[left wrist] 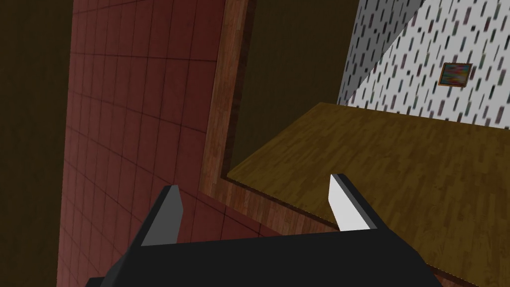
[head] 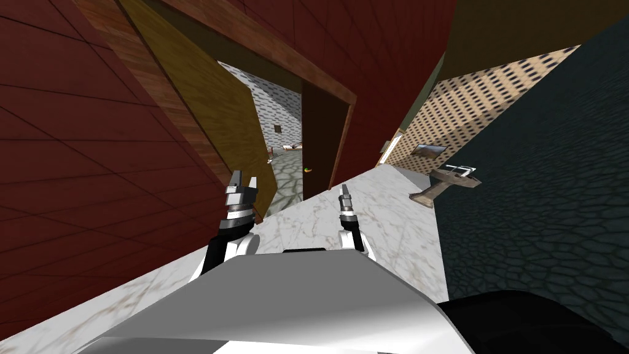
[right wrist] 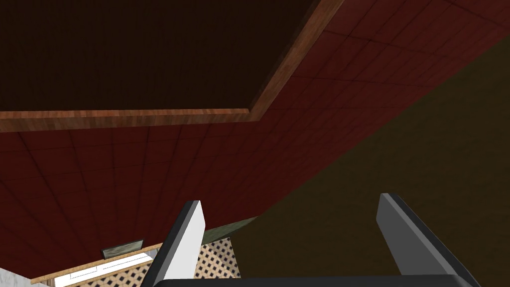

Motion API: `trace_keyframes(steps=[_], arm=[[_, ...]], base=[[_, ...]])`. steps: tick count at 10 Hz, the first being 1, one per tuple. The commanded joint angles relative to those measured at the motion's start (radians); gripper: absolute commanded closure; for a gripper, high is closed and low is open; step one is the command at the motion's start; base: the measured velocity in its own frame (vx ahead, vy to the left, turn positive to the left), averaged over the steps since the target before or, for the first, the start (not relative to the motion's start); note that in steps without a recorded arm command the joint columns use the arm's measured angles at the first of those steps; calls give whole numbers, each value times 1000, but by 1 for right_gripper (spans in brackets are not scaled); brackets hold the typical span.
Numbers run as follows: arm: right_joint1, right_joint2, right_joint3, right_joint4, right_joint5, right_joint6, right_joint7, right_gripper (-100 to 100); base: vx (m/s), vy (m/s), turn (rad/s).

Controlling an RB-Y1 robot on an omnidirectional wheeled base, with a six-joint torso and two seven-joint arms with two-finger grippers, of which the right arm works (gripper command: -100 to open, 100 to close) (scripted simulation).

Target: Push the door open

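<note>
One ochre wooden door (head: 209,117) stands ajar in the upper middle of the head view, inside one wooden frame (head: 310,69) in the red tiled wall (head: 80,153). Two grippers rise below it, both released, each with its two fingers spread. The left gripper (head: 243,179) is just beside the door's lower edge, and the right gripper (head: 344,189) is over the white marble floor (head: 387,215).

White marble floor (head: 393,221) here, and a tan pedestal sink (head: 445,179) stands on it, far right.
</note>
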Motion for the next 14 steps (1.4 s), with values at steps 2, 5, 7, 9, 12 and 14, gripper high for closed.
trace_keyframes(steps=[2,5,7,9,12,14], arm=[[-16,-11,4,48,-10,-13,-1,-100],[-36,-21,11,101,-21,-24,0,-100],[-51,-26,15,140,-29,-32,0,-100],[-66,-31,20,179,-37,-41,1,-100],[-89,-38,27,238,-48,-53,1,-100],[-105,-41,32,280,-57,-62,2,-100]], base=[[81,-23,49],[90,-24,60],[105,-24,55],[92,-30,64],[95,-37,59],[94,-34,75]])
